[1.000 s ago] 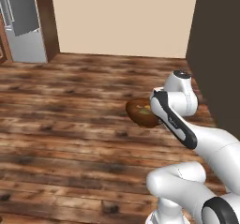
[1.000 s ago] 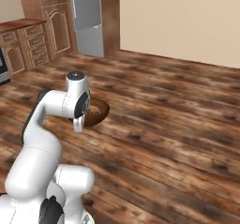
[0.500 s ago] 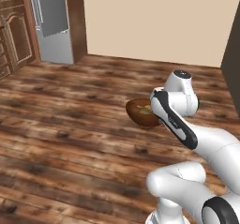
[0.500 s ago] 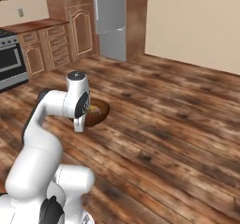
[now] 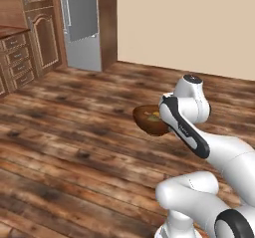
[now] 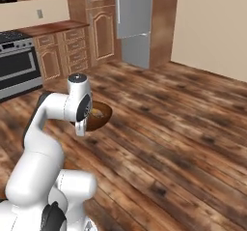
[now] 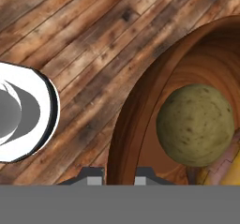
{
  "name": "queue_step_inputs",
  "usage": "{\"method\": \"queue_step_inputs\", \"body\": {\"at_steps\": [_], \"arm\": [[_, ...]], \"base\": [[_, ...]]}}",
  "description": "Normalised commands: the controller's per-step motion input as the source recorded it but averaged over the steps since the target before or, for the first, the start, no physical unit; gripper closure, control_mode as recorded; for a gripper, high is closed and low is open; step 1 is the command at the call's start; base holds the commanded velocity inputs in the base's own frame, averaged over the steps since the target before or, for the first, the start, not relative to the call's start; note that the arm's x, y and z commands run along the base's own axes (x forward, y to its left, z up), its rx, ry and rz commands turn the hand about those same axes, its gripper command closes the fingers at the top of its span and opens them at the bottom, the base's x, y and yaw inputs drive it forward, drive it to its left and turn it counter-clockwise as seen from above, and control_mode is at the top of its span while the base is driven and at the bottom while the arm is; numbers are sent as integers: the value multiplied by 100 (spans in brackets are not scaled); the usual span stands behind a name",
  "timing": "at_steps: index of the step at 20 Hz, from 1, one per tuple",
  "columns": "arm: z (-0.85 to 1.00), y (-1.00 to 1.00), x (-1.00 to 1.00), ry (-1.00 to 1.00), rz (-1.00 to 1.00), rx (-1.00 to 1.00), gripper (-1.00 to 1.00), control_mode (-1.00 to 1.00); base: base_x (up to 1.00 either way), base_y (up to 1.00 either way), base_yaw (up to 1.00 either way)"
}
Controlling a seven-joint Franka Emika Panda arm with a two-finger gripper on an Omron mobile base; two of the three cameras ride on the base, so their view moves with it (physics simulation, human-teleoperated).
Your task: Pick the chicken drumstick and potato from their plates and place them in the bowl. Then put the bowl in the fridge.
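Hand view: one potato (image 7: 195,124) (round, speckled) in one bowl (image 7: 136,110).

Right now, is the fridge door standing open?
No. In the right base view the fridge across the wooden floor shows flat closed grey door fronts, with no inner shelves visible.

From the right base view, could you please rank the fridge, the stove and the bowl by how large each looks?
1. The fridge, the tall grey one at the back, looks largest.
2. The stove, cut off by the left edge, so its rank against the fridge is unsure.
3. The bowl, clearly smallest, though it sits nearest the camera.
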Motion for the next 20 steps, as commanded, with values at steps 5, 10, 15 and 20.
{"method": "queue_step_inputs", "body": {"at_steps": [5,10,15,20], "arm": [[0,0,0,0,0,0,100,100],[0,0,0,0,0,0,100,100],[0,0,0,0,0,0,100,100],[0,0,0,0,0,0,100,100]], "base": [[94,14,22],[94,18,18],[94,21,16],[94,22,15]]}}
